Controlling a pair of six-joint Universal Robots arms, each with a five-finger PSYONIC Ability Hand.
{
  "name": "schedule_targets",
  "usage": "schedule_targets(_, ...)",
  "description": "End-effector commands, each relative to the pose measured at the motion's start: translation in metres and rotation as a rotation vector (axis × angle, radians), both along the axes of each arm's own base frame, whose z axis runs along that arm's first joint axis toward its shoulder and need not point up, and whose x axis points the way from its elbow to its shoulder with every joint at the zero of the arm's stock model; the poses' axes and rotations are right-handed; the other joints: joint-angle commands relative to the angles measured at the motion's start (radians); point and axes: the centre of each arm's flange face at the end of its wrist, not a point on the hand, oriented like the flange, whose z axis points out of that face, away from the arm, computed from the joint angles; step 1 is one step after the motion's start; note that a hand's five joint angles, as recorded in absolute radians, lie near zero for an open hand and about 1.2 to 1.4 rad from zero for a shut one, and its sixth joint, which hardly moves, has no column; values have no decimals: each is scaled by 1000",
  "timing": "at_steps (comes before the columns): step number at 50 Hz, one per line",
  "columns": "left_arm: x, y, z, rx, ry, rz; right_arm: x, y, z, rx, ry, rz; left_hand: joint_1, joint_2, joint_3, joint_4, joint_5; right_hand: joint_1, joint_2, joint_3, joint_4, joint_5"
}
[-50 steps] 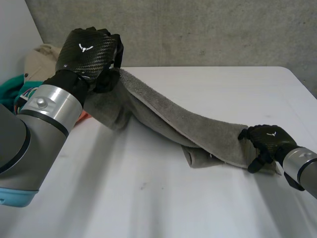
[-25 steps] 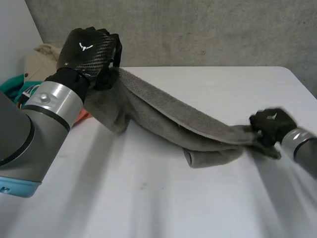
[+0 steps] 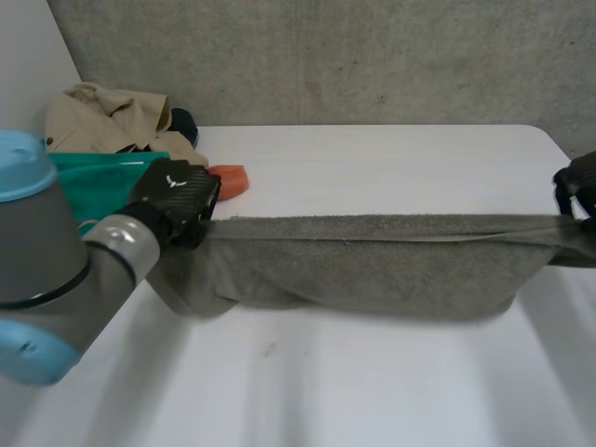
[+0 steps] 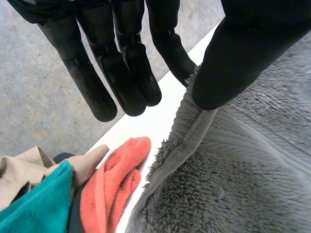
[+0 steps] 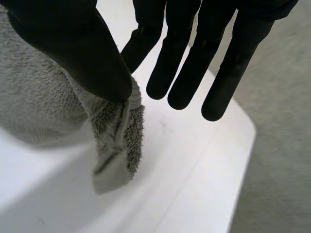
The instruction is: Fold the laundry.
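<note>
A grey towel (image 3: 372, 261) hangs stretched in a long band between my two hands, its lower fold resting on the white table (image 3: 372, 372). My left hand (image 3: 177, 200) holds its left end. In the left wrist view the thumb (image 4: 243, 53) pinches the towel's hem (image 4: 189, 141) against a finger, and the other fingers stay straight. My right hand (image 3: 579, 182) holds the right end at the table's right edge. There the thumb (image 5: 73, 48) clamps the towel's corner (image 5: 116, 141) against a finger.
A pile of laundry lies at the back left: a beige garment (image 3: 107, 112), a teal cloth (image 3: 98, 182) and a small orange-red cloth (image 3: 230, 180) close to my left hand. The table's right edge (image 3: 568, 149) runs by my right hand.
My right hand closed on the towel's end and pulled it to the right. My left hand came down and forward. The slack, draped towel is now taut.
</note>
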Motion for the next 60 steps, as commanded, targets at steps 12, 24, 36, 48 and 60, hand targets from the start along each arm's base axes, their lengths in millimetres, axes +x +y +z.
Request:
schedule_targets(12,-48,-112,152,-988,431,29,35,-108,96,-1001,-385,-158,246,200,203,197,252,288,224,214,201,230)
schedule_targets(24,-39,-98,117,-789,366,89,45,-98,96,-992,-417,-30,246,200,203,197,252,288,224,214,201,230)
schedule_targets(36,-36,-84,4,-471,181,75,49,-99,-33,-475,-320,-55,246,200,203,197,252,288,224,214,201,230)
schedule_targets(48,-18,-29,-79,-34,-117,33,42,-46,-126,-73,-24,2,246,200,203,197,252,288,224,214,201,230)
schedule_targets(60,24,97,-22,155,-275,-70,-10,54,-72,233,279,61,246,200,203,197,252,288,224,214,201,230)
